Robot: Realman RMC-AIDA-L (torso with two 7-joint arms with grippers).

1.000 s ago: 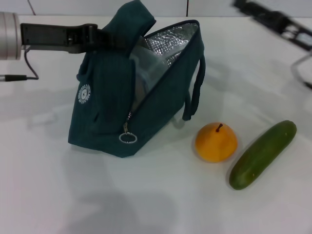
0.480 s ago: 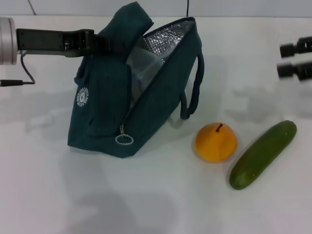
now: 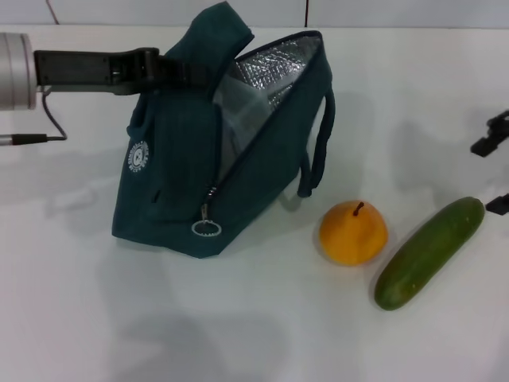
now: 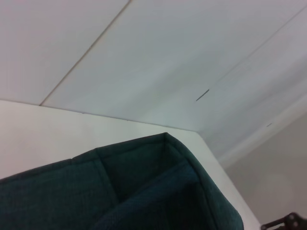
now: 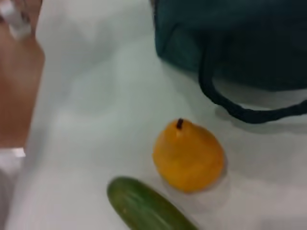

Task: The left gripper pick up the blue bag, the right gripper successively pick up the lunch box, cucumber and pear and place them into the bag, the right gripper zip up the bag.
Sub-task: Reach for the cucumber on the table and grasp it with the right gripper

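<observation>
One blue bag (image 3: 208, 151), one pear (image 3: 352, 232) and one cucumber (image 3: 429, 252) sit on the white desk (image 3: 254, 318). The bag stands at the left-centre with its mouth open, its silver lining showing and its ring zipper pull (image 3: 206, 228) hanging low on the front. The pear lies just right of the bag, and the cucumber lies just right of the pear at a slant, apart from it.

The left gripper (image 3: 191, 73) reaches in from the left and is clenched on the bag's upper fabric, holding the top up. The right gripper (image 3: 495, 171) shows only as dark parts at the right edge, above the cucumber's far end and well apart from the bag; whether it is released or clenched cannot be told.

The right wrist view shows the pear's brown stem (image 5: 180, 123) and a bag handle (image 5: 240, 112) looping onto the desk. The left wrist view shows only the bag's dark fabric against the wall (image 4: 153, 57).
</observation>
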